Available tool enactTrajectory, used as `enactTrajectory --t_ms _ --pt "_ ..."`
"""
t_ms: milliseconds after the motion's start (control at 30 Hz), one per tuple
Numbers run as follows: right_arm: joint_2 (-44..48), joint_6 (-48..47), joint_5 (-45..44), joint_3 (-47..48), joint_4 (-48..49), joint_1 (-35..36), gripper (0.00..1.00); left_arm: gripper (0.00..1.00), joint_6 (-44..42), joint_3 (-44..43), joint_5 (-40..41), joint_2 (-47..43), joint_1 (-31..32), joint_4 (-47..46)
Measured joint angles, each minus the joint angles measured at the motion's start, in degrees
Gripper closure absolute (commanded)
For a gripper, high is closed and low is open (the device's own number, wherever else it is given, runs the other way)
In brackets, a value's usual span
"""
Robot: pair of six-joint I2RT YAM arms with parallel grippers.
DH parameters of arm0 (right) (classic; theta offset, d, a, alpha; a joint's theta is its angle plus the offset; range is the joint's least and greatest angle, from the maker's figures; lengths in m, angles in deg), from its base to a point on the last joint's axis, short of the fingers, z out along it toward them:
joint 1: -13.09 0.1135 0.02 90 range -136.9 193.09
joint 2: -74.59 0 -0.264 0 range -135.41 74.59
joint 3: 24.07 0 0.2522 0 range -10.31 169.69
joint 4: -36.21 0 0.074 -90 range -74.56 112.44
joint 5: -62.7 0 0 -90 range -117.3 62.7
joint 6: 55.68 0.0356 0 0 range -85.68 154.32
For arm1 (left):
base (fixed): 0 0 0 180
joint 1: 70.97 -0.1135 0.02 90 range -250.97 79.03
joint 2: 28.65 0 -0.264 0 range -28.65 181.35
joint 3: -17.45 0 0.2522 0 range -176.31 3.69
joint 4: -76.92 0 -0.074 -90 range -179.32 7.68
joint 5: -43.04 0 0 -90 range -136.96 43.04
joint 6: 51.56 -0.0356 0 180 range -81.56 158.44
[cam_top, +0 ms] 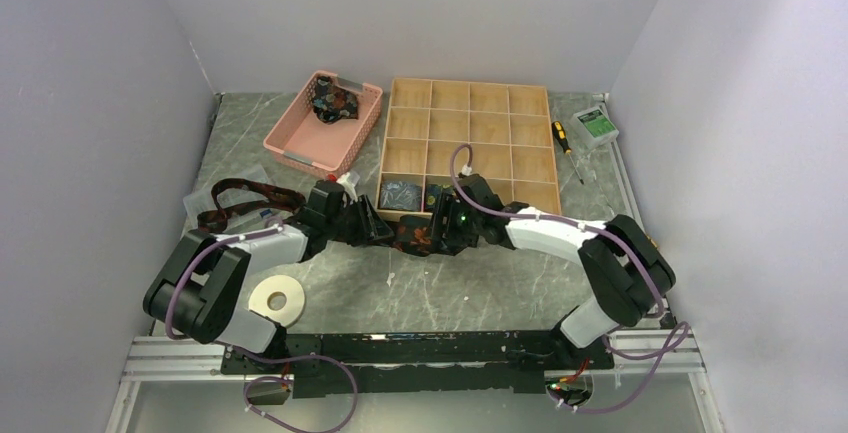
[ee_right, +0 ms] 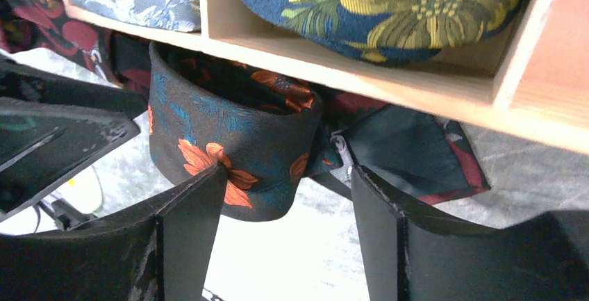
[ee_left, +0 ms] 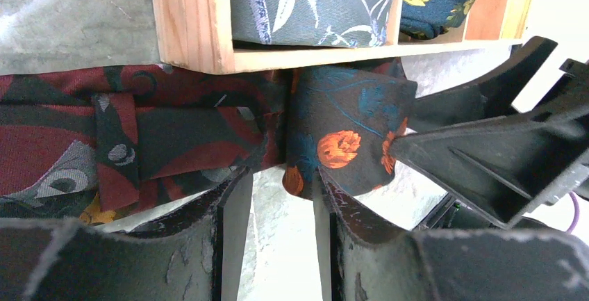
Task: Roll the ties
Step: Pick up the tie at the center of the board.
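Observation:
A dark tie with orange flowers [cam_top: 412, 234] lies against the front wall of the wooden box, one end curled into a loose roll [ee_left: 340, 134]. A flat stretch of dark and maroon fabric [ee_left: 104, 127] runs left from the roll. My left gripper [ee_left: 278, 176] is open just before the roll, whose lower edge hangs at the mouth of the jaws. My right gripper [ee_right: 288, 172] is open wide at the other side, and its left finger [ee_right: 201, 197] touches the roll [ee_right: 229, 134]. In the top view the two grippers, left [cam_top: 378, 228] and right [cam_top: 437, 228], face each other closely.
The wooden compartment box [cam_top: 500, 133] holds a grey rolled tie [cam_top: 400, 196] and a navy and yellow one [cam_top: 440, 196]. A pink basket [cam_top: 290, 143] holds more ties. A maroon tie [cam_top: 240, 203] lies at the left. Also a white tape ring [cam_top: 277, 300], a screwdriver [cam_top: 563, 136] and a green box [cam_top: 597, 125].

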Motion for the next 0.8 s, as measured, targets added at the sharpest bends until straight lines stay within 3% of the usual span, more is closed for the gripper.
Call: enactTrajectory --t_ms 333,800 --pt "6.5 2.3 2.0 -2.6 3.0 -0.5 0.19 0.57 0.1 0.0 0.3 0.3 0.0 -0.5" --pt "-2.1 5.6 10.7 -2.5 10.1 -2.3 0.3 0.66 1.9 -0.2 -3.0 5.2 0.3 -6.0"
